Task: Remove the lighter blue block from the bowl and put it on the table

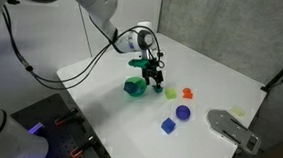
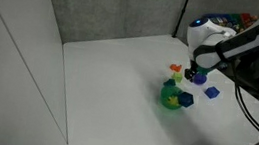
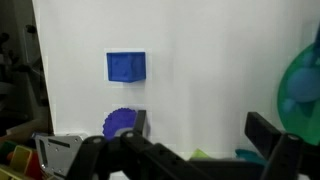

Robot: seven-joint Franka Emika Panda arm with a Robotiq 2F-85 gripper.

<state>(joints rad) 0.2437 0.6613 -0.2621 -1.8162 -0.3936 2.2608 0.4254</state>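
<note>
The green bowl (image 1: 133, 86) stands mid-table in both exterior views (image 2: 171, 98) and at the right edge of the wrist view (image 3: 303, 85). A pale blue patch inside it (image 3: 297, 90) looks like the lighter blue block. My gripper (image 1: 155, 80) (image 2: 197, 77) hangs well above the white table (image 1: 102, 66), beside the bowl and not over it. In the wrist view its jaws (image 3: 200, 135) are open and empty.
A blue block (image 1: 167, 124) (image 3: 126, 66) and a round blue-purple piece (image 1: 182, 112) (image 3: 120, 122) lie on the table. A small green piece (image 1: 171, 93) and an orange piece (image 1: 188, 92) lie near the gripper. A grey object (image 1: 233, 129) sits at the table's edge.
</note>
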